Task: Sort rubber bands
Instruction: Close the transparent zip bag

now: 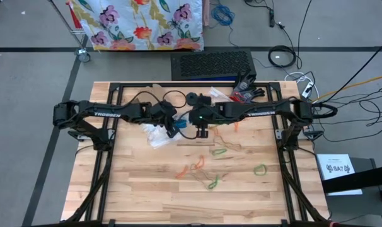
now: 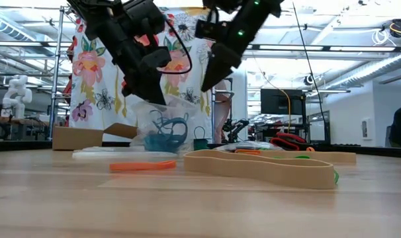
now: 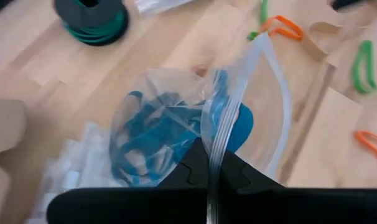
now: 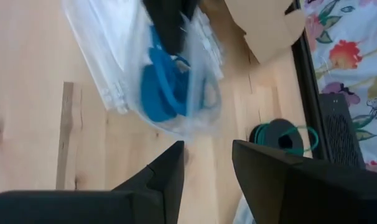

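The left gripper (image 3: 210, 177) pinches a clear bag (image 3: 176, 124) of blue rubber bands (image 3: 142, 140) near the bench's (image 1: 140, 195) far edge. The right gripper (image 4: 207, 162) hangs open beside it, holding nothing.

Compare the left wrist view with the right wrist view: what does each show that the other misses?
Only the left wrist view shows loose orange and green bands on the table.

Only the right wrist view shows the right gripper open and empty above the wood, and floral cloth beyond the table.

Both show the bag of blue bands and the green spool.
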Controlling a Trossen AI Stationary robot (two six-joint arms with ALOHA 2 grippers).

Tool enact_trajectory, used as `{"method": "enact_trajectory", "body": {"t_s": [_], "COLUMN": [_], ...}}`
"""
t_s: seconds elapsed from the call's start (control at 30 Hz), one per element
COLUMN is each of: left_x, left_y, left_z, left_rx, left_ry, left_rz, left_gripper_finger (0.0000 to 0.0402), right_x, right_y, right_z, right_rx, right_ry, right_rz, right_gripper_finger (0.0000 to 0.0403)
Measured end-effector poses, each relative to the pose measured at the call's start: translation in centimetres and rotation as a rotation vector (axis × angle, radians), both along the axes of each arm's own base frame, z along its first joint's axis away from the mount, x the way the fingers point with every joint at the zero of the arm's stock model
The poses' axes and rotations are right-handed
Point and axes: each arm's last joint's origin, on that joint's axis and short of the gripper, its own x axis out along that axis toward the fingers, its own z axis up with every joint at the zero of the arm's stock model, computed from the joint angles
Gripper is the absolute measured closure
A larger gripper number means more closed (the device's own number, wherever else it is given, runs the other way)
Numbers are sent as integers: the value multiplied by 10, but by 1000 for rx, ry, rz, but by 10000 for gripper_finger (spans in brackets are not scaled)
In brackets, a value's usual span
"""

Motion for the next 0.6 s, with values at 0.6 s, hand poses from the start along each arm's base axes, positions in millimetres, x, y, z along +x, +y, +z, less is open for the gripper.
{"method": "enact_trajectory", "body": {"t_s": [0.6], "left_x": [8], "left_y": [5], "left_z": [0], "left_rx": [-66], "left_ry": [-86], "left_rz": [0], "left_gripper_finger": [401], "right_x": [-73], "right_y": [11], "right_z": [-75], "right_rx": [173], "right_ry": [-441], "right_rz": [18], "right_gripper_finger": [313]}}
